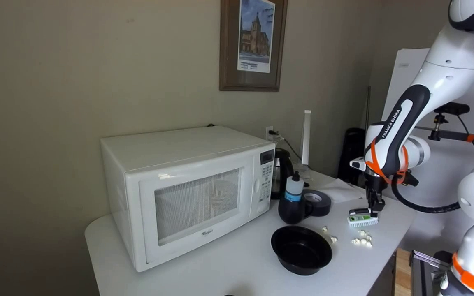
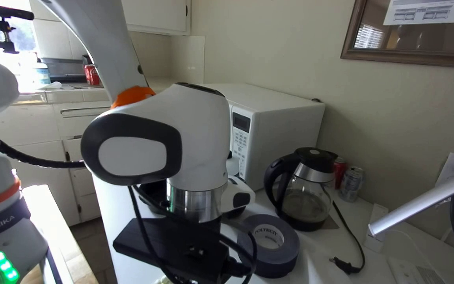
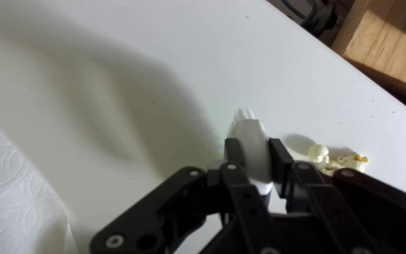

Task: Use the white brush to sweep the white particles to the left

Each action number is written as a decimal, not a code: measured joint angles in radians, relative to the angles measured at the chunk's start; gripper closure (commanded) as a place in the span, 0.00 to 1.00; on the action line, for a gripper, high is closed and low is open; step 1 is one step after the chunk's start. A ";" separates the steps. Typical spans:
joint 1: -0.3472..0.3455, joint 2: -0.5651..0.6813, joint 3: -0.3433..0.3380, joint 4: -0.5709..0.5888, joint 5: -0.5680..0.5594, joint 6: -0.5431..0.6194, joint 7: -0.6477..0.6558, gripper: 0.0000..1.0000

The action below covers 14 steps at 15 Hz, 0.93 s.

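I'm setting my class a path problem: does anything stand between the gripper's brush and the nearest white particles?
Nothing visible does: the gripper holds the white brush, and the nearest white particles show just below it in an exterior view.

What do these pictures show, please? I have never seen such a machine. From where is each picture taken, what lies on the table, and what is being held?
The machine is a white robot arm, ending in a black tool that grasps things. Two pictures are taken from outside the robot; the close-up is taken from the arm itself. The tool is closed on a small white brush with a green patch, its bristles pointing down. Whether they touch the table is hard to tell. Near the brush lie white particles that look like popcorn. Also on the table are a black bowl, a microwave, a roll of tape and a kettle.
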 measured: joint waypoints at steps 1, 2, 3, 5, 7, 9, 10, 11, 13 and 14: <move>0.003 0.000 -0.002 0.000 0.000 0.000 0.000 0.94; 0.007 0.000 -0.005 0.001 0.016 0.001 0.003 0.94; 0.008 0.000 -0.006 0.001 0.042 0.003 0.004 0.94; 0.009 0.000 -0.010 0.003 0.134 0.013 0.005 0.94; -0.006 -0.003 -0.010 0.009 0.244 0.021 -0.001 0.94; -0.026 -0.011 -0.010 0.005 0.370 0.042 -0.030 0.94; -0.038 -0.015 -0.003 0.003 0.453 0.055 -0.058 0.94; -0.052 -0.018 0.015 0.005 0.534 0.064 -0.085 0.94; -0.065 -0.017 0.051 0.006 0.697 0.083 -0.164 0.94; -0.067 -0.013 0.066 0.002 0.780 0.097 -0.210 0.75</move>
